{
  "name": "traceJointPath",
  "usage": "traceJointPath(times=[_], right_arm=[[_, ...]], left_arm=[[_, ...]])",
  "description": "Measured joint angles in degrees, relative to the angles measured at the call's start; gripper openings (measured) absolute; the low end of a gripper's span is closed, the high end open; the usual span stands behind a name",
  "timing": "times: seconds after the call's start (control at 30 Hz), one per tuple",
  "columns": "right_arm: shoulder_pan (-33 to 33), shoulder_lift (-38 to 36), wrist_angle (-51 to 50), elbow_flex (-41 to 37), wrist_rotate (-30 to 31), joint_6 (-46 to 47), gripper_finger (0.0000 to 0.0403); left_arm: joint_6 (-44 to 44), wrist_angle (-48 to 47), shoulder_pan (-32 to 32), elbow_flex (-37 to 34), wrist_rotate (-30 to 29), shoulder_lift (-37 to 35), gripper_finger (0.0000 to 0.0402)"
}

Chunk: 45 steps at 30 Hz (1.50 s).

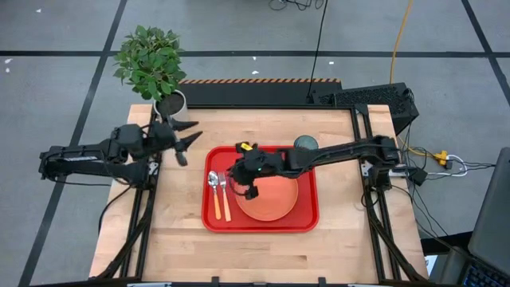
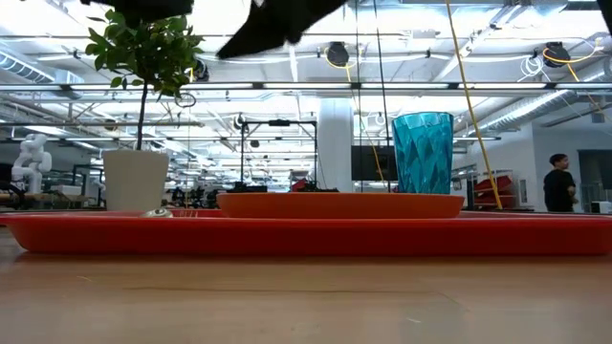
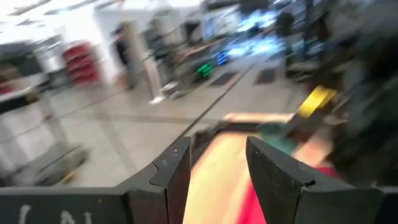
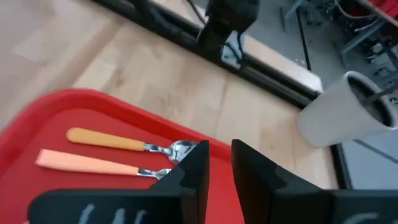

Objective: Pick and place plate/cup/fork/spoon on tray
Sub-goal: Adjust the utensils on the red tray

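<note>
The red tray (image 1: 307,217) lies at the table's middle. The orange plate (image 1: 275,201) lies flat in its right part. The spoon (image 1: 213,191) and the fork (image 1: 225,201) lie side by side in its left part, handles toward the near edge; both show in the right wrist view (spoon (image 4: 124,143), fork (image 4: 93,163)). The teal cup (image 1: 305,143) stands upright in the tray's far right corner. My right gripper (image 1: 244,182) hovers over the tray between fork and plate, slightly open and empty (image 4: 221,163). My left gripper (image 1: 188,141) is open and empty, above the table left of the tray.
A white pot (image 1: 170,104) with a green plant stands at the table's far left corner, close behind my left gripper. Bare wood shows near the tray's front edge (image 1: 263,251). In the low view the cup (image 2: 423,153) rises behind the plate (image 2: 339,204).
</note>
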Motion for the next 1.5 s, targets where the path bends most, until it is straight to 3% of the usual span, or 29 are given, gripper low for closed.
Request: traceJointPath(times=[0.1,0.2,0.33,0.43,0.63,0.77,0.93,1.1,1.27,1.5], right_arm=[[0.97,-5.01,0.55,-2.68,0.41,-1.83,0.0061],[2.83,-11.17,4.4,-7.74,4.14,-6.43,0.005],[6.78,-20.77,10.19,-16.68,11.65,-13.64,0.001],[10.13,-27.2,17.61,-25.32,19.27,-17.29,0.0003],[14.83,-41.54,31.86,-43.26,30.56,-17.18,0.0001],[17.62,-50.95,34.83,-51.05,31.94,-17.19,0.0],[20.9,-60.21,35.43,-53.38,32.03,-16.66,0.0],[23.52,-62.61,35.27,-53.41,33.29,-16.54,0.0],[24.06,-62.35,35.11,-53.43,33.32,-19.22,0.0],[23.99,-62.37,34.99,-53.45,33.66,-21.83,0.0]], left_arm=[[-1.09,-1.36,0.0,0.0,-6.03,0.79,0.0159],[-4.62,-4.78,-0.04,1.82,-8.02,1.72,0.0159],[-11.77,-12.01,-0.75,4.65,-8.65,5.09,0.0159],[-13.46,-12.41,-1.7,4.74,-8.89,8.7,0.0159],[-12.05,-14.21,-5.33,4.74,-6.08,16.23,0.0159],[-25.42,-19.91,-6.14,4.74,-0.63,18.53,0.0159],[-45.12,-32.49,-6.1,4.74,6.18,19.86,0.0159],[-53.66,-40.38,-6.47,4.74,5.76,21.89,0.0159],[-58.0,-38.97,-6.96,4.74,8.01,28.4,0.0159],[-53.69,-33.71,-9.81,4.74,11.47,38.34,0.0159]])
